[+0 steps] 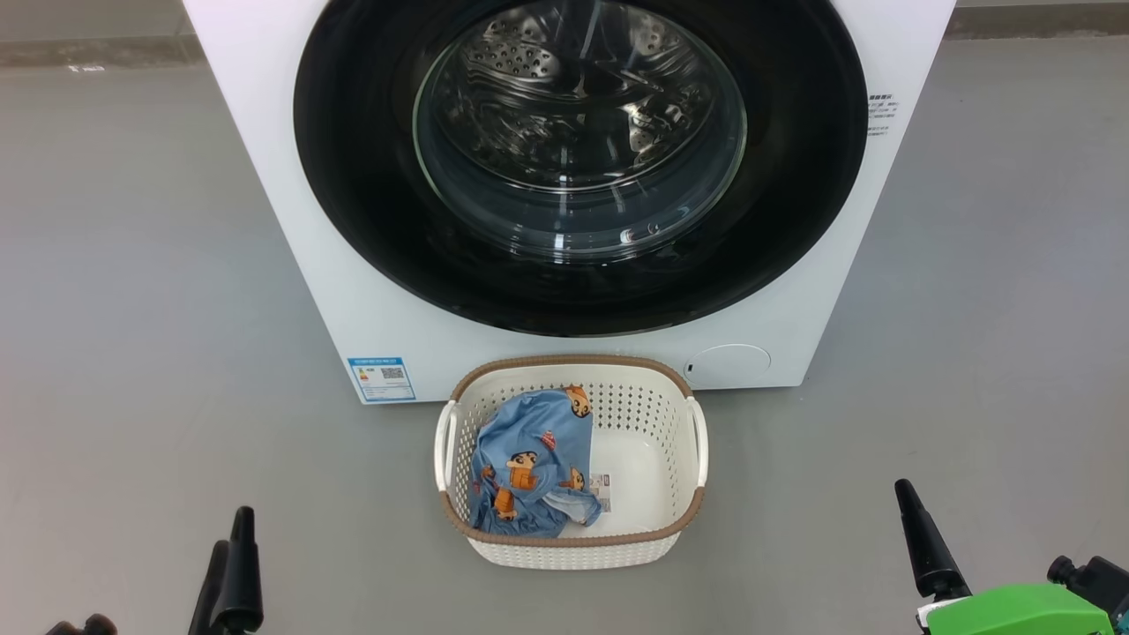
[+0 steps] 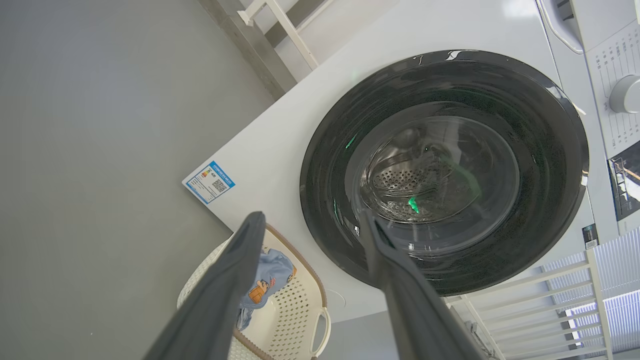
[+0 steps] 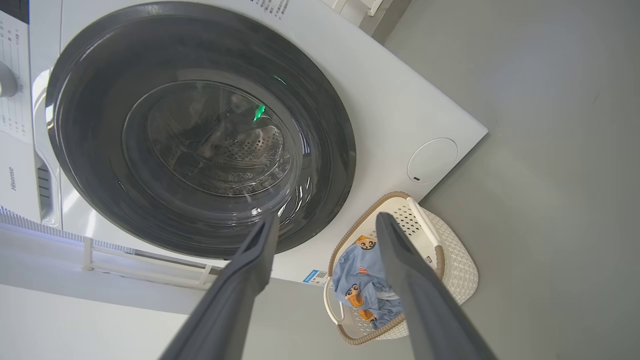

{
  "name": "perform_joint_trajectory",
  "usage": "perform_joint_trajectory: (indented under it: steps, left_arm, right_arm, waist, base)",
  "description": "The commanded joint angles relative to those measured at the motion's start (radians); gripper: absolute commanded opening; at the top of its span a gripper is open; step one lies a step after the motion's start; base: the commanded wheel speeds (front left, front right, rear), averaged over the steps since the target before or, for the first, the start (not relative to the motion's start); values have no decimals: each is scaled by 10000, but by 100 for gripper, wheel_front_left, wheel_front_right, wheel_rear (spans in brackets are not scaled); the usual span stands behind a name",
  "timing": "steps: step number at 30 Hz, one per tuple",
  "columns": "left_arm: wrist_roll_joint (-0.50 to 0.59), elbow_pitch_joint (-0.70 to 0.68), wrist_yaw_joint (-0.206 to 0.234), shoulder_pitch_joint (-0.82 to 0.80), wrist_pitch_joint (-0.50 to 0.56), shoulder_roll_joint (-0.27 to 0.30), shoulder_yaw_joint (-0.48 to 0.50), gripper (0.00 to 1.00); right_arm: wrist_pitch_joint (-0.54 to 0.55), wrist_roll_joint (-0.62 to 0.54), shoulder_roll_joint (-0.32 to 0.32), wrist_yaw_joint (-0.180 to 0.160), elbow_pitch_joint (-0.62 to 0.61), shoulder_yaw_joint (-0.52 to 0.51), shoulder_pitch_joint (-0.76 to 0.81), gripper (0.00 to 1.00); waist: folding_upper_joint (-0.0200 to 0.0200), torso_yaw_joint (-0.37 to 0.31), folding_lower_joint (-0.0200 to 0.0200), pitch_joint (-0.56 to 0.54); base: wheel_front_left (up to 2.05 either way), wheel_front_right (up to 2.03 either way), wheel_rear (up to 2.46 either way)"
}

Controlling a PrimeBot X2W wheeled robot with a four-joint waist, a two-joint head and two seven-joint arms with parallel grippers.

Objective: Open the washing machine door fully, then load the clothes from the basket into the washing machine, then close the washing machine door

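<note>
first step not yet begun: the door [image 1: 370,176] looks shut on the machine [image 1: 265,132], and the clothes [image 1: 529,467] lie in the basket [image 1: 653,414] just before it. left gripper [image 2: 312,216] and right gripper [image 3: 328,216] both gape, empty, well back. next: hook the door's edge, though i can't make out its handle.

Legible: grey "Hisense" lettering [image 3: 11,178], turned sideways, on the white top strip of the washing machine [image 3: 400,100]. Too small to read: print on the blue sticker [image 1: 381,379] with a QR code at the front's lower corner, small print [image 1: 882,110] near the upper corner, paper label [image 1: 601,492] inside the basket [image 1: 573,551].
</note>
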Motion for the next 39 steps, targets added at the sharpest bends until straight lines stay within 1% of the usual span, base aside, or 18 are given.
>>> perform_joint_trajectory:
  steps: [1, 20, 39]
  left_arm:
    - [362, -312, -16, -152, -112, 179, 102, 100]
    - [2917, -622, -23, -14, -670, 236, 3, 100]
    - [5123, -864, -29, 105, -1198, 289, -63, 100]
  right_arm:
    - [-142, -326, -156, -4, -273, 159, -268, 100]
    - [-697, -2583, -411, -5, -188, 522, -218, 100]
    - [-1224, -4484, -562, -6, -170, 773, -200, 100]
  waist:
    - [0, 5, -1, 2]
    - [0, 88, -1, 13]
    - [0, 159, -1, 67]
  base:
    - [0, 0, 0]
    - [0, 0, 0]
    - [0, 0, 0]
